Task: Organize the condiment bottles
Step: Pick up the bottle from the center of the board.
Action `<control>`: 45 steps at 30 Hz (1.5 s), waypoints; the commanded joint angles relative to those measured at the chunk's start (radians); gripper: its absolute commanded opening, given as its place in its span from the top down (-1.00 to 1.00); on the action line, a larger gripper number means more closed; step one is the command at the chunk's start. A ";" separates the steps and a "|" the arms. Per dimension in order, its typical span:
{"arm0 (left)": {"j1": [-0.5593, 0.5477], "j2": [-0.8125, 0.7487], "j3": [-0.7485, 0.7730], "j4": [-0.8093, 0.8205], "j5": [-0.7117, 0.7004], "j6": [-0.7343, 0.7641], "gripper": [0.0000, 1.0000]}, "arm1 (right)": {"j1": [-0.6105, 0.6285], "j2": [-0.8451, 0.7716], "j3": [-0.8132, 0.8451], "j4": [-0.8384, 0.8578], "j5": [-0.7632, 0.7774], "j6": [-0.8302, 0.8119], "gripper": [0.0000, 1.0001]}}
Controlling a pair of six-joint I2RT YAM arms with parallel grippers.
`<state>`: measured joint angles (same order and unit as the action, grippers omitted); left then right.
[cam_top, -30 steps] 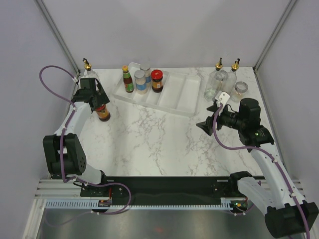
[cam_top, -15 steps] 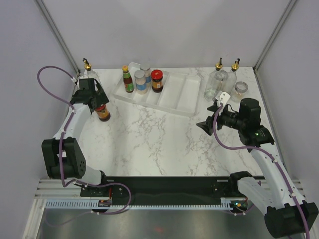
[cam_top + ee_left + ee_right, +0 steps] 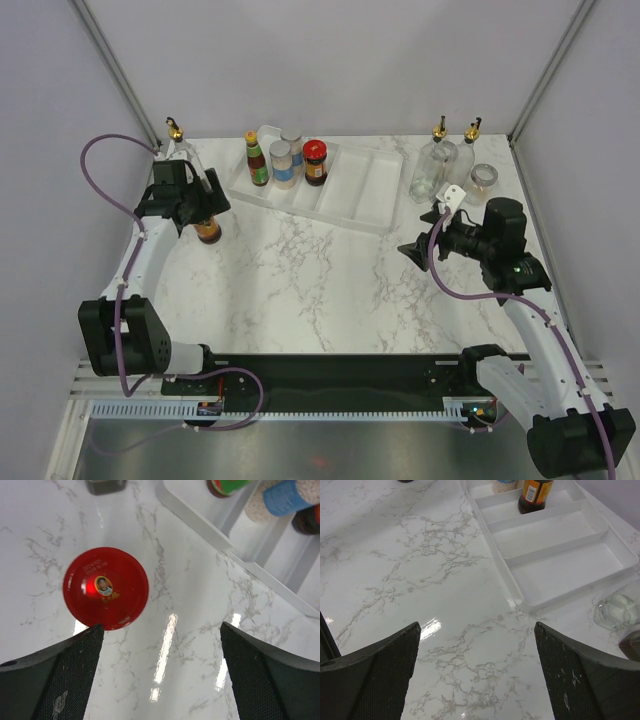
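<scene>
Left tool (image 3: 159, 627), jaws wide, hovers above a red-lidded jar (image 3: 106, 588) standing off-centre toward one jaw; best to centre before lowering and closing.

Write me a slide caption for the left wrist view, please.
Left fingers open above a red-lidded jar on the marble table, white tray at upper right.

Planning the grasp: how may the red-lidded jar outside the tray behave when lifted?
The red-lidded jar looks rigid, perhaps glass, so possibly slippery and breakable. It stands upright on the glossy table; a high push may tip it.
</scene>
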<state>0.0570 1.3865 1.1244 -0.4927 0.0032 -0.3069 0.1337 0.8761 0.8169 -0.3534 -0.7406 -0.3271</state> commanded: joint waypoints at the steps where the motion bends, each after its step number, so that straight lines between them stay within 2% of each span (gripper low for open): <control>1: -0.002 -0.047 -0.012 -0.026 0.178 0.074 -0.99 | -0.026 -0.020 -0.007 0.033 -0.039 -0.032 -0.96; 15: -0.002 -0.049 -0.018 -0.029 0.178 0.075 -0.99 | -0.046 -0.048 -0.012 0.036 -0.063 -0.026 -0.96; 19: -0.002 -0.069 -0.011 -0.030 0.188 0.077 -0.86 | -0.046 -0.048 -0.010 0.036 -0.072 -0.021 -0.96; 22: -0.002 -0.072 -0.006 -0.032 0.187 0.086 -0.54 | -0.046 -0.046 -0.010 0.036 -0.071 -0.021 -0.96; 23: -0.002 -0.070 -0.005 -0.035 0.187 0.091 0.18 | -0.046 -0.046 -0.010 0.036 -0.069 -0.021 -0.96; 24: -0.002 -0.067 0.000 -0.038 0.185 0.091 0.38 | -0.048 -0.046 -0.010 0.036 -0.069 -0.021 -0.96; 25: -0.003 -0.067 0.000 -0.041 0.176 0.089 0.24 | -0.048 -0.048 -0.010 0.036 -0.066 -0.021 -0.96; 26: -0.003 -0.069 0.002 -0.044 0.169 0.089 0.01 | -0.046 -0.048 -0.010 0.034 -0.066 -0.021 -0.96; 27: -0.002 -0.072 0.003 -0.049 0.138 0.088 -0.30 | -0.046 -0.046 -0.010 0.036 -0.069 -0.021 -0.96; 28: -0.002 -0.076 0.003 -0.052 0.121 0.086 -0.87 | -0.046 -0.048 -0.010 0.034 -0.069 -0.021 -0.96; 29: -0.003 -0.079 0.006 -0.053 0.100 0.086 -0.99 | -0.048 -0.046 -0.010 0.034 -0.071 -0.021 -0.96; 33: -0.002 -0.073 0.034 -0.064 0.060 0.088 -0.99 | -0.046 -0.046 -0.010 0.036 -0.072 -0.020 -0.96; 42: 0.009 0.095 0.146 -0.064 0.060 0.088 -0.99 | -0.048 -0.048 -0.010 0.034 -0.066 -0.021 -0.96; 43: 0.009 0.104 0.152 -0.081 0.002 0.086 -1.00 | -0.048 -0.048 -0.012 0.033 -0.066 -0.023 -0.96; 44: 0.009 0.117 0.155 -0.155 -0.161 0.048 -1.00 | -0.048 -0.048 -0.012 0.034 -0.066 -0.021 -0.96; 45: 0.010 0.120 0.153 -0.158 -0.179 0.046 -0.99 | -0.046 -0.048 -0.012 0.034 -0.066 -0.023 -0.96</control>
<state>0.0597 1.4826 1.2438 -0.5751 0.0090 -0.2413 0.0914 0.8402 0.8040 -0.3519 -0.7734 -0.3370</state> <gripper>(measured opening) 0.994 0.982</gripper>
